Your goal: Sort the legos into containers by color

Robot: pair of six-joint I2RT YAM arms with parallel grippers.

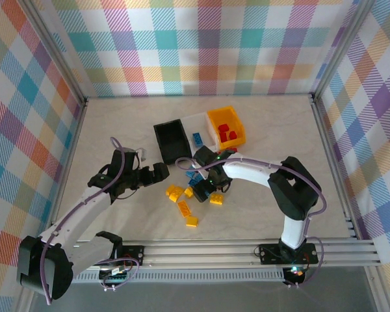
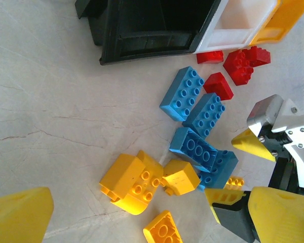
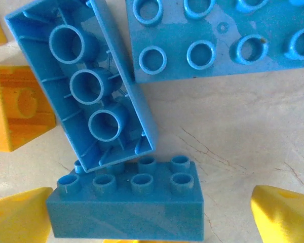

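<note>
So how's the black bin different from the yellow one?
The black bin is dark and looks empty; the yellow bin is bright and holds red bricks. The black bin sits at the row's left end, the yellow bin at its right. Both are open-topped.

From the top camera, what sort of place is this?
Probably a lab robot test cell, not a home: plaid-patterned walls on an aluminium frame, left arm and right arm bolted to a rail, toy legos and containers on the tabletop.
</note>
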